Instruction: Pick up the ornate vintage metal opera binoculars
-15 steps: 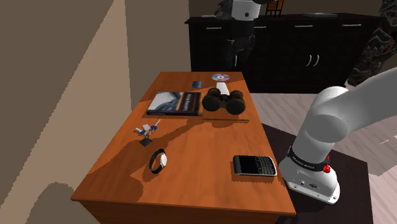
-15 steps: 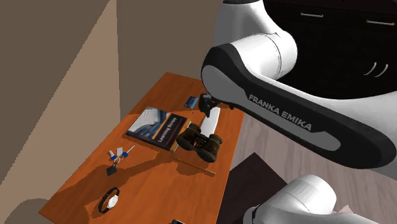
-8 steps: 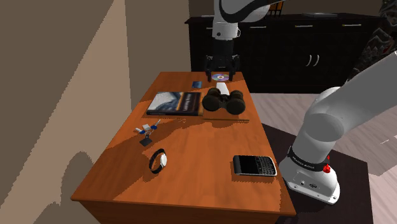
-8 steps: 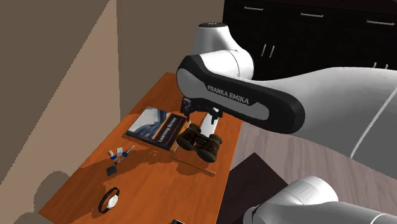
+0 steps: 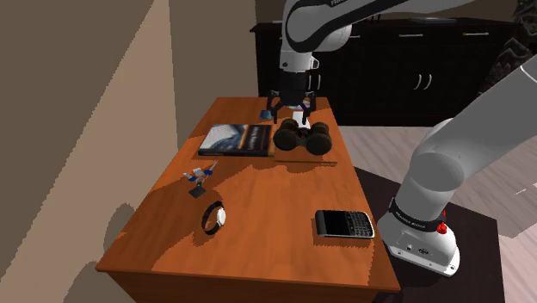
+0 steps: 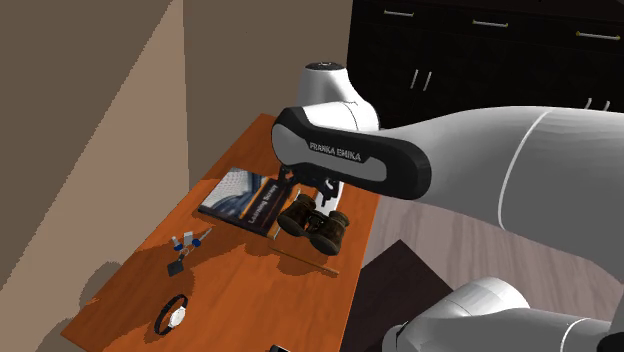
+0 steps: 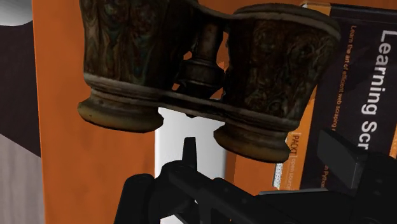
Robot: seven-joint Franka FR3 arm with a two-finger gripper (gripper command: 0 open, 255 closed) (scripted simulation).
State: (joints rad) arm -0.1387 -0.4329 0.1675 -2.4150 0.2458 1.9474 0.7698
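- Over the last second, the arm is coming down from high over the dark cabinets, and the gripper is now hanging low over the far end of the wooden table, just behind the opera binoculars.
- The binoculars are lying where they were, both barrels on the table, just beside the book. I am judging the approach nearly done and the grasp not yet made.
- I am reading the fingers as spread apart and gripping nothing. They are stopping short of the barrels, over a white strip on the tabletop.
- In the second exterior view, the arm's lettered link is standing in front of the hand, so I am taking no finger gap from there.
- In the wrist view, the barrels' far ends are running off the frame. The black fingertips are merging with the hand's body, so their exact spacing is hard to make out.
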